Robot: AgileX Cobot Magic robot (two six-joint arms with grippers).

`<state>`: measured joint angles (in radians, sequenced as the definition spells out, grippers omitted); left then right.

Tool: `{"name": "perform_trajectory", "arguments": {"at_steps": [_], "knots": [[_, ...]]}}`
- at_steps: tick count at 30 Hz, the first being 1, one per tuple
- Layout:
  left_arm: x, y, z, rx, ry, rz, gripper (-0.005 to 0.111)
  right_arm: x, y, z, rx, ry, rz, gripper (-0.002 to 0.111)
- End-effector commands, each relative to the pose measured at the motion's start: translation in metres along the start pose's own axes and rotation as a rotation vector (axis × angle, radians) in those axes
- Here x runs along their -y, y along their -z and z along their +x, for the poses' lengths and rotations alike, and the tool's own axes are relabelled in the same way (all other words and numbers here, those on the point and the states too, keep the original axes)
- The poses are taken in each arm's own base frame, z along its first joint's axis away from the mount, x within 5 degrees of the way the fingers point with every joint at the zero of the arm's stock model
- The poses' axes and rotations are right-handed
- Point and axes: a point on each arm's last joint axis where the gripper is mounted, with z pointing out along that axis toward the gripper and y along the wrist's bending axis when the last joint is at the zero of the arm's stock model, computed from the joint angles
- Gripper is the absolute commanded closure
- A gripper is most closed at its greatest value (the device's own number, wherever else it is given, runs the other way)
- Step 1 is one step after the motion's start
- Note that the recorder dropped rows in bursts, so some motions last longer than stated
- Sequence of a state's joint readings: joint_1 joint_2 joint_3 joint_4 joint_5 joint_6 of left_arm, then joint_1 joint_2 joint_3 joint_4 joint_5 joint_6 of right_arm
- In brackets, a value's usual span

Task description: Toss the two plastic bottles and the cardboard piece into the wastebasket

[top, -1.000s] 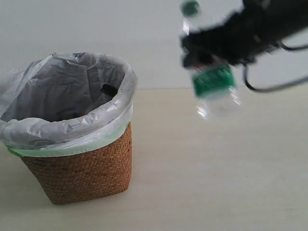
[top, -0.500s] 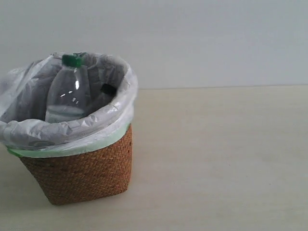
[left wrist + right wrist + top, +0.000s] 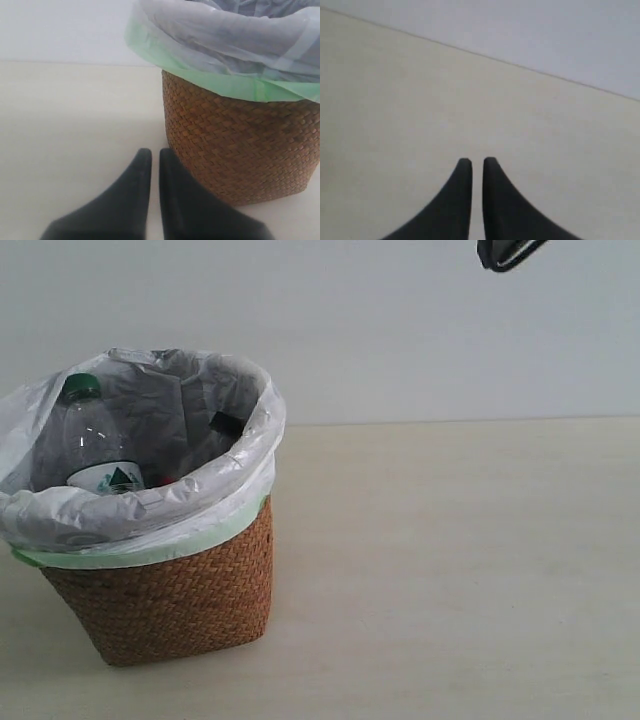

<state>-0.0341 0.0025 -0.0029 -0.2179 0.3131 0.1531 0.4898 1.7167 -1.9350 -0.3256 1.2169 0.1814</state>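
The wastebasket (image 3: 170, 590) stands at the left of the exterior view, brown wicker with a white bag over a green band. Inside it, the clear bottle with the green cap (image 3: 95, 445) leans against the left of the liner. A black cap (image 3: 225, 425) and a bit of red (image 3: 165, 480) show deeper in the wastebasket. The cardboard piece is out of view. My left gripper (image 3: 155, 152) is shut and empty, held above the table beside the wastebasket (image 3: 240, 135). My right gripper (image 3: 477, 161) is shut and empty above bare table.
A pale tabletop (image 3: 450, 570) stretches right of the basket to a plain wall. A dark bit of the right arm (image 3: 505, 252) shows at the top edge of the exterior view.
A second ago my right gripper held the green-cap bottle in the air right of the basket. The bottle has dropped into the basket and settled lower left. The right arm has pulled up and away, its jaws shut.
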Motion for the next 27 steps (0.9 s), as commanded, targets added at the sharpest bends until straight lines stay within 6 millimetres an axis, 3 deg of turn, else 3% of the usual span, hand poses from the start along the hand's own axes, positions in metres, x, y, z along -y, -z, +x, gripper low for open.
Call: {"name": "perform_trajectory", "arguments": {"at_steps": [1, 5, 10, 18, 22, 27], "knots": [[0.000, 0.000, 0.001, 0.003, 0.008, -0.004, 0.101, -0.001, -0.010, 0.028, -0.064, 0.024, 0.004, 0.106], [0.000, 0.000, 0.001, 0.003, 0.008, -0.004, 0.101, -0.007, -0.019, 0.064, -0.013, 0.000, -0.062, 0.106], [0.000, 0.000, 0.001, 0.003, 0.008, -0.004, 0.101, -0.016, -0.026, 0.135, 0.127, -0.078, -0.202, 0.106], [0.000, 0.000, 0.001, 0.003, 0.008, -0.004, 0.101, -0.014, 0.002, 0.239, 0.566, -0.218, -0.392, 0.106], [0.000, 0.000, 0.001, 0.003, 0.008, -0.004, 0.101, -0.009, 0.013, 0.271, 0.597, -0.300, -0.422, 0.106], [0.000, 0.000, 0.001, 0.003, 0.008, -0.004, 0.101, 0.002, 0.038, 0.287, 0.672, -0.339, -0.426, 0.106]]}}
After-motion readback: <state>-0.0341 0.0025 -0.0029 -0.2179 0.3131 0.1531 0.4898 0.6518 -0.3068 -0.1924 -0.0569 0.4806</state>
